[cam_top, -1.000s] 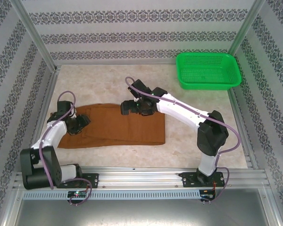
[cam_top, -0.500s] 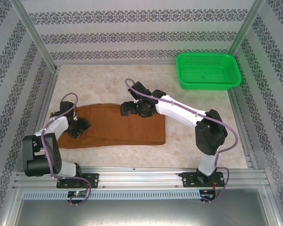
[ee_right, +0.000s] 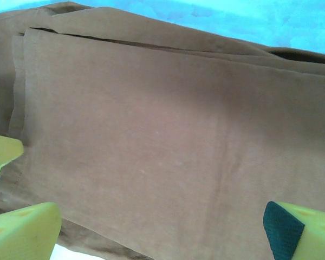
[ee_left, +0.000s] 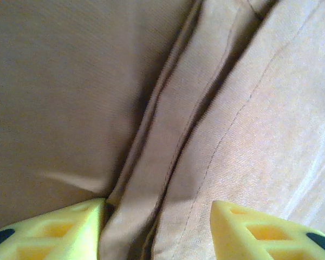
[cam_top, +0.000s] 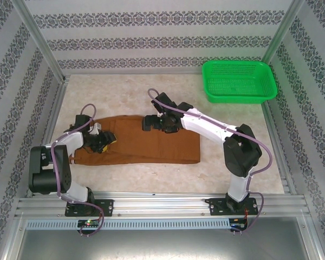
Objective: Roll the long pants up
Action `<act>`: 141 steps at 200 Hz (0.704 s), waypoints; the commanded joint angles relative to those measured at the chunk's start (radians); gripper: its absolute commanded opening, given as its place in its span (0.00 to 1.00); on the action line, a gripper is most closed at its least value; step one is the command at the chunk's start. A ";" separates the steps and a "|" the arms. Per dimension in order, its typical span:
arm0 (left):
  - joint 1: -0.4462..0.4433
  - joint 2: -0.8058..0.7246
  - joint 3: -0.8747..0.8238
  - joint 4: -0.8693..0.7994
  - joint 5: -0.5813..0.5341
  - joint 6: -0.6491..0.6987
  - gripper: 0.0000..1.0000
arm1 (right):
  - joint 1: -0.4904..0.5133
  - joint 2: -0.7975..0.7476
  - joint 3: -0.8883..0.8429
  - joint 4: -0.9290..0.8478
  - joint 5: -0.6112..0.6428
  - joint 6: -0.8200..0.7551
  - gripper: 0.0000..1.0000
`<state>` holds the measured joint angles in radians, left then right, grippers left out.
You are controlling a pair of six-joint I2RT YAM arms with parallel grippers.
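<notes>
The long pants [cam_top: 151,147] lie flat as a folded rust-brown band across the middle of the table. My left gripper [cam_top: 105,142] rests on their left end. In the left wrist view it [ee_left: 157,235] is open, its yellow fingertips [ee_left: 59,233] down on the cloth on either side of a raised seam fold of the pants [ee_left: 168,135]. My right gripper [cam_top: 150,123] sits over the band's far edge near the middle. In the right wrist view it [ee_right: 162,227] is open wide over smooth cloth [ee_right: 168,135]. Buttons and label are hidden.
A green plastic basket [cam_top: 238,99] stands at the back right corner. Patterned walls and metal frame posts [cam_top: 40,40] close in the table on three sides. Bare pale tabletop [cam_top: 233,122] lies between the pants and the basket.
The pants have slid to the right; their right end now lies further right. My left gripper moved right and further onto the cloth. My right gripper shifted slightly right.
</notes>
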<state>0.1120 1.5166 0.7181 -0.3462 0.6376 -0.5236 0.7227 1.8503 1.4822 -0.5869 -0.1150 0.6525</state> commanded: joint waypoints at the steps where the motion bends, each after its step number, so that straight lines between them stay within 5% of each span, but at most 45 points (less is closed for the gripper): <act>1: -0.067 0.039 0.033 0.049 0.092 0.011 0.52 | -0.015 0.036 -0.020 0.011 -0.016 0.006 0.97; 20: -0.107 0.078 0.056 0.068 0.117 0.007 0.48 | -0.022 0.045 -0.033 0.027 -0.022 0.008 0.97; 48: -0.126 0.118 0.092 0.071 0.121 0.004 0.00 | -0.032 0.050 -0.045 0.032 -0.023 0.012 0.97; 87: -0.127 0.057 0.159 0.002 0.078 0.016 0.00 | -0.072 0.015 -0.092 0.047 -0.005 0.030 0.97; 141: -0.094 -0.210 0.333 -0.425 -0.188 0.020 0.00 | -0.193 -0.087 -0.149 0.043 0.035 0.008 0.98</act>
<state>-0.0059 1.4277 0.9756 -0.5274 0.6201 -0.5228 0.5865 1.8465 1.3514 -0.5449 -0.1173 0.6640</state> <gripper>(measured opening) 0.054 0.975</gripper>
